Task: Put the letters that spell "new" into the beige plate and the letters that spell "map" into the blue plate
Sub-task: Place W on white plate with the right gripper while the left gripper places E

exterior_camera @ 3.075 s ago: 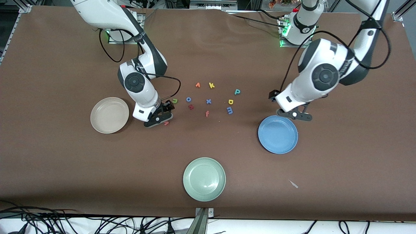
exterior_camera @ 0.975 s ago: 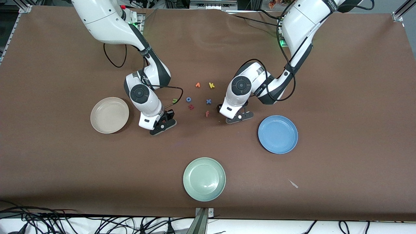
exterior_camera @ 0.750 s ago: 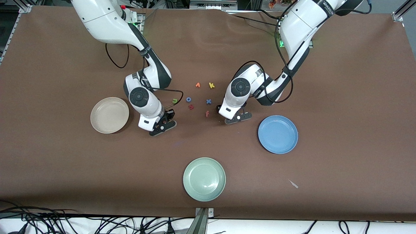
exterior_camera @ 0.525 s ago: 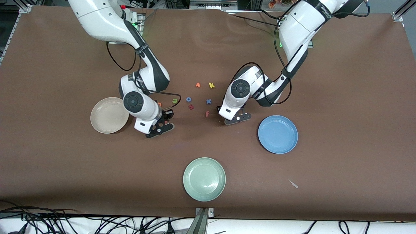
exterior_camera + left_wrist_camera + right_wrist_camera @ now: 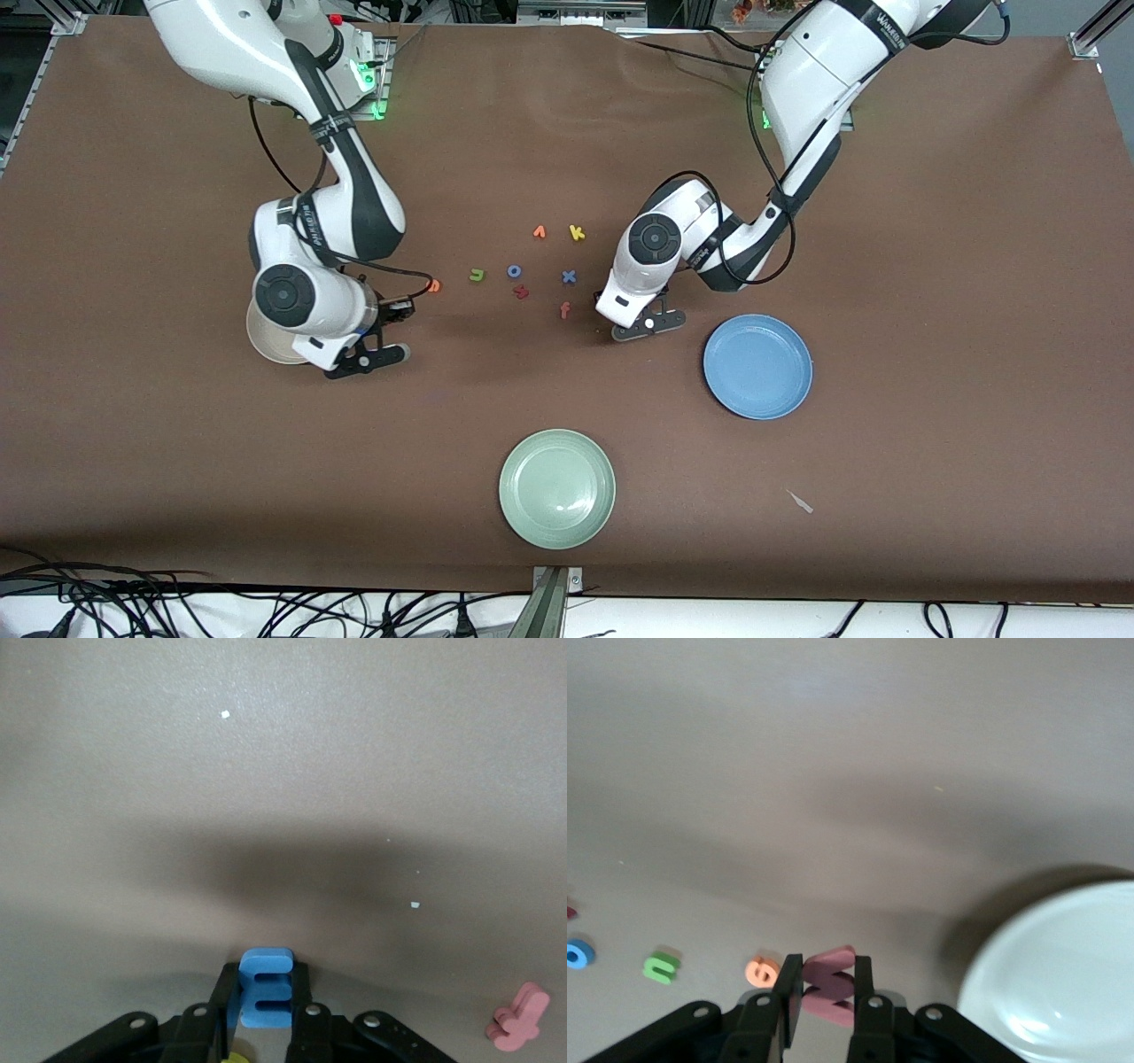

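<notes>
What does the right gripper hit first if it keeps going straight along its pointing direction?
Probably bare table. The right gripper, shut on the pink w, points at open tabletop; the beige plate sits off to one side. Depth is uncertain.

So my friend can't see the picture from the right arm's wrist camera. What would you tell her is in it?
The right gripper is shut on a pinkish-red w, held above the brown table. The beige plate is close beside it. An orange e, a green n and a blue o lie in a row on the table.
</notes>
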`<state>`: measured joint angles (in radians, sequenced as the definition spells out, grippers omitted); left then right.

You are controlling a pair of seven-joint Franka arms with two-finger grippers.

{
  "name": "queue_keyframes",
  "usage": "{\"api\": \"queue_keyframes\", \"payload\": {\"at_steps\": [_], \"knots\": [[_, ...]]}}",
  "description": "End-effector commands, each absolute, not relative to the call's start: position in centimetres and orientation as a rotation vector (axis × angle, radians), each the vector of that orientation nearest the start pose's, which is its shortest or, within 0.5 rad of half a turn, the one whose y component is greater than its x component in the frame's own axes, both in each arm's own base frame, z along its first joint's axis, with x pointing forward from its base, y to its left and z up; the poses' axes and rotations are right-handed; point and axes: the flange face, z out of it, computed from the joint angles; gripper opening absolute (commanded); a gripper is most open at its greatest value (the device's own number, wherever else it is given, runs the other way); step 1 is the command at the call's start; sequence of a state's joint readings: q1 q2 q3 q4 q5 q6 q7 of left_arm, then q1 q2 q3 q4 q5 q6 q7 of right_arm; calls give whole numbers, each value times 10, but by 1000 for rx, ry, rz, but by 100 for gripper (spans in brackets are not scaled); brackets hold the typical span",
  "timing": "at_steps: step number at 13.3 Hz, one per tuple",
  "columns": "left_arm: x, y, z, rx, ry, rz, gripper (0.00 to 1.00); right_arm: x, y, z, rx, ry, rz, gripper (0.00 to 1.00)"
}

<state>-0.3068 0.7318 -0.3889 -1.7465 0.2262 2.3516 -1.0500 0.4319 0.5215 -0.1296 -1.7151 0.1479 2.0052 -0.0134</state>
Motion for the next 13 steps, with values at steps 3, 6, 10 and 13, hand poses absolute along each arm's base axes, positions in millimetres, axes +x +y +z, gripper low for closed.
{"api": "queue_keyframes", "payload": {"at_steps": [3,6,10,13], "knots": [[533,-384,204,-3071,-349,148,3,581,160,290,-3072,-358,323,9],[547,-352,231,-3036,-108,184,4,575,115,279,-3080,-417,215,9],[583,-277,268,-3023,140,208,5,578,70,247,-3114,-454,198,12],[609,-217,275,-3035,309,216,7,580,58,222,-3133,-418,198,40]]}}
